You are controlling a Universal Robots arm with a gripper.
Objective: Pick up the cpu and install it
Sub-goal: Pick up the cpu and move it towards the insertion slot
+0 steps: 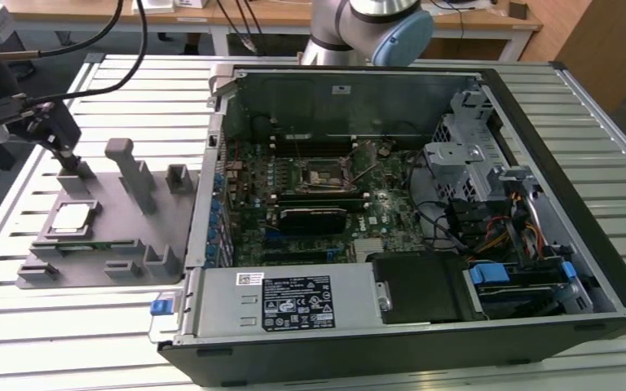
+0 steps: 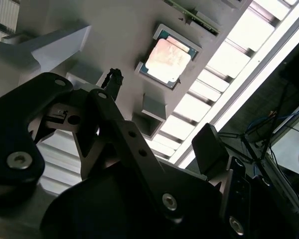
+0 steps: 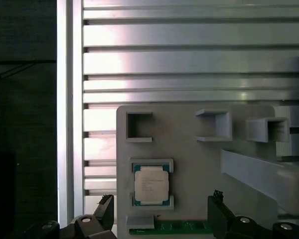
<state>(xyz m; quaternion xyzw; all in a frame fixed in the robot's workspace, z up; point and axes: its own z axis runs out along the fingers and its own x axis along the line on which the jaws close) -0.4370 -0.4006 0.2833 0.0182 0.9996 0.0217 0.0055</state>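
Observation:
The cpu point(image 1: 71, 217) lies flat, silvery top up, in a recess of the grey fixture plate point(image 1: 115, 230) on the slatted table, on the exterior view's left. My gripper point(image 1: 68, 163) hovers over the plate just behind the cpu, well above it. In the first wrist view the cpu point(image 3: 151, 184) sits between the two spread black fingertips point(image 3: 105, 206), and the gripper point(image 3: 161, 204) is open and holds nothing. The second wrist view shows the cpu point(image 2: 168, 60) in its recess beyond the open gripper point(image 2: 161, 112). The black socket frame point(image 1: 328, 173) sits on the motherboard inside the open computer case point(image 1: 400, 342).
A narrow green circuit strip point(image 3: 169, 228) lies in the plate beside the cpu. Grey upright posts point(image 1: 128, 167) and small brackets point(image 3: 215, 124) rise from the plate. The arm's base point(image 1: 373, 28) stands behind the case. Cables and drive bays point(image 1: 509, 236) crowd the case on the exterior view's right.

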